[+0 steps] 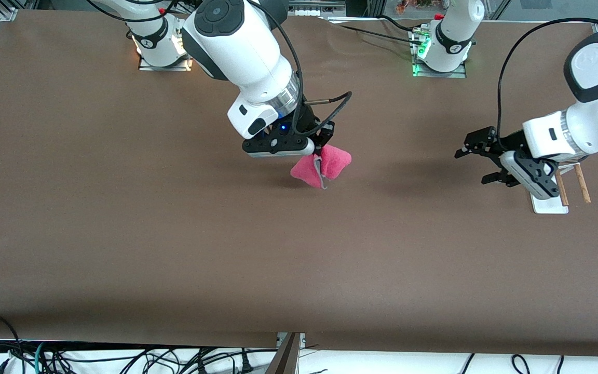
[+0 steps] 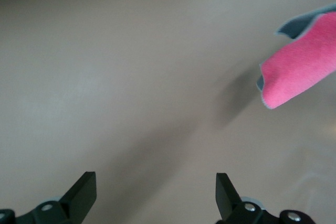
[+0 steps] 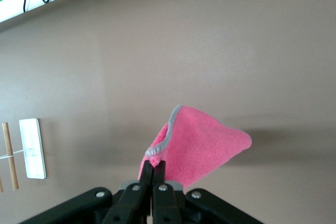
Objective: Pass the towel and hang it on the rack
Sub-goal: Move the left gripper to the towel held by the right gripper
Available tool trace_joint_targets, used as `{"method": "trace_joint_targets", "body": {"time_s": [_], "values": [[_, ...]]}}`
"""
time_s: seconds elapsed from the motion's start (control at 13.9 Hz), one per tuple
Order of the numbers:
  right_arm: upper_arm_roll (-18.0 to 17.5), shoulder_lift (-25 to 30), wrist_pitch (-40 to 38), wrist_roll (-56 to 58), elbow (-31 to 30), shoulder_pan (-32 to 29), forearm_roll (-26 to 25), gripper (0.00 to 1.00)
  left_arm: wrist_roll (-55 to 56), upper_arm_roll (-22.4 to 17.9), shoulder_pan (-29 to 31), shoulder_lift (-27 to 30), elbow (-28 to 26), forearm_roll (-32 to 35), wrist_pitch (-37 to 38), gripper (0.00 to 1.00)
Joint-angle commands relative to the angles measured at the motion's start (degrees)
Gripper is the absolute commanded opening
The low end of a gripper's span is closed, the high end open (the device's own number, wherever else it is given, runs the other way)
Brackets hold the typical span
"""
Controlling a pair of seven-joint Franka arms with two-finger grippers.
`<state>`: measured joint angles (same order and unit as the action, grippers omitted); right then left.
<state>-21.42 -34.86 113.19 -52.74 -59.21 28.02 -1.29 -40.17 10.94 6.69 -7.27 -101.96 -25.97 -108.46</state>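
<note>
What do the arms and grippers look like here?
Both arms are glossy white with dark grey joint caps and black cables looped outside. The right gripper and left gripper have black fingers under white-and-black wrist blocks; a blue light shows at the right wrist. Base lights: green on the left arm's, warm white on the right's.

You see the towel (image 1: 322, 166) hanging over table (image 1: 122, 234) centre, w/ the rack (image 1: 563, 195) standing well apart, toward left arm's end.
</note>
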Motion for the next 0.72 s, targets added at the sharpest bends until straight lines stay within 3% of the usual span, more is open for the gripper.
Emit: {"method": "trace_joint_targets", "body": {"time_s": [0.0,0.65], "values": [[-0.12,-0.12,0.36,-2.01,0.68,1.15,0.49,0.00,-8.41,3.19,0.00,0.33,-1.31,-3.46,-5.34,1.00],[0.06,-0.21,1.33,-2.02,0.59,1.51,0.49,0.00,-15.03,18.66,-0.09,-3.71,-7.46,-3.47,-24.33,1.00]]}}
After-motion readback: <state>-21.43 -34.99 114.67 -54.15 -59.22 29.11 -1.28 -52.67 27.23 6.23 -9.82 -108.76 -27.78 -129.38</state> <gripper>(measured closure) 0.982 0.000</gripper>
